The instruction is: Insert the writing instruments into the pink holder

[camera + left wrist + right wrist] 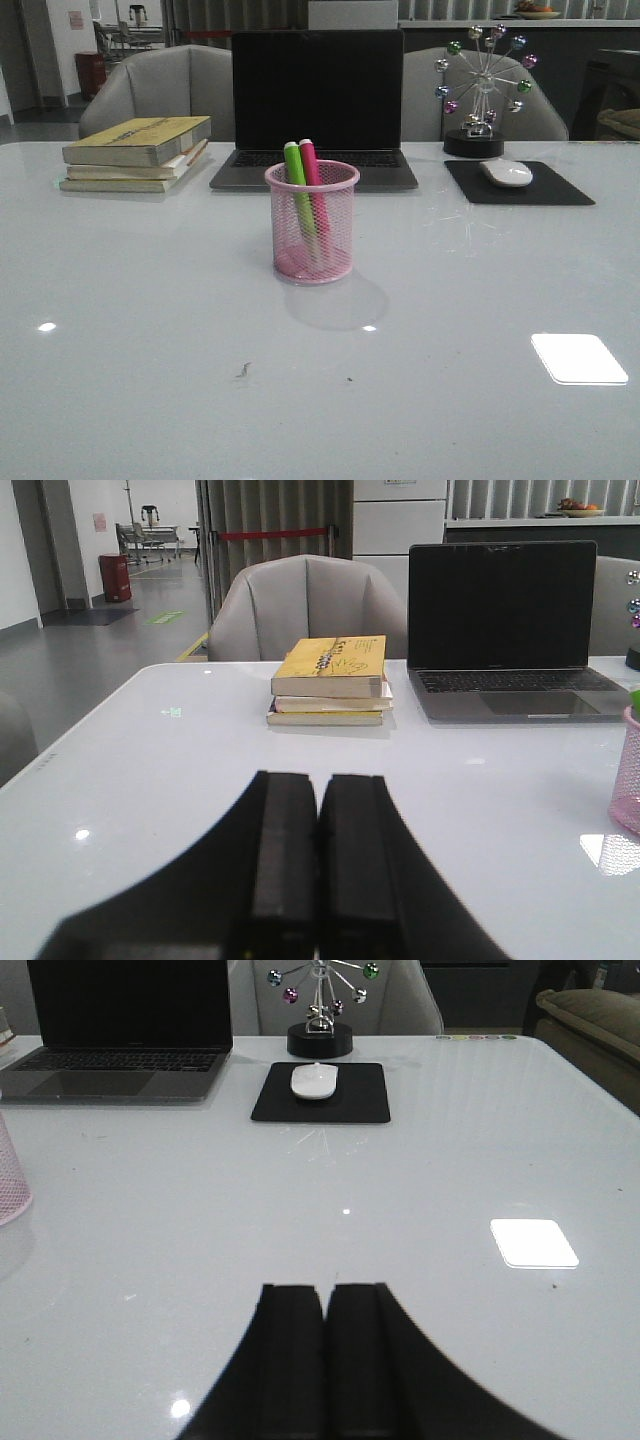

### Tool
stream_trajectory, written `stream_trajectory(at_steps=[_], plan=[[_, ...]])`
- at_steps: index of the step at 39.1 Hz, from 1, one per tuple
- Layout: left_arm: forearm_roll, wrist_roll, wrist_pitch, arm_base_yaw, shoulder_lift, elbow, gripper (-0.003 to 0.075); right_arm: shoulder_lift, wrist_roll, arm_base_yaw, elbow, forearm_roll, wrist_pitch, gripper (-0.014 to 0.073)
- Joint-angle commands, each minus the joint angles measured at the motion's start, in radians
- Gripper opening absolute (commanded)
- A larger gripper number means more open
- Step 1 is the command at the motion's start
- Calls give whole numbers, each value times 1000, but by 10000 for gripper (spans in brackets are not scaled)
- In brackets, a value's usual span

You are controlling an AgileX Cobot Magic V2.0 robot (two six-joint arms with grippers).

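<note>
Laptop (pixel 315 105); stacked books (pixel 137 153); mouse (pixel 506 172) on mousepad (pixel 518 183)

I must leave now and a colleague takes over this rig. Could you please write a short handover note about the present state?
Left end effector: shut, holding nothing, above the table.
Right end effector: shut, holding nothing.
Green marker and pink marker: both stand inside the pink holder, which sits in front of the laptop.
Done: both markers are in the holder.
Left: no marker is seen lying on the table; nothing seems to remain.
</note>
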Motion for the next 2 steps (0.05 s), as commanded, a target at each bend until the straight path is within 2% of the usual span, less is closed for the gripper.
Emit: stream_trajectory(at_steps=[1, 2], plan=[[-2, -9, -81, -7, -24, 4, 100, -20, -2, -4, 1, -6, -84, 57], [-2, -9, -81, -7, -24, 4, 100, -20, -2, -4, 1, -6, -84, 57]])
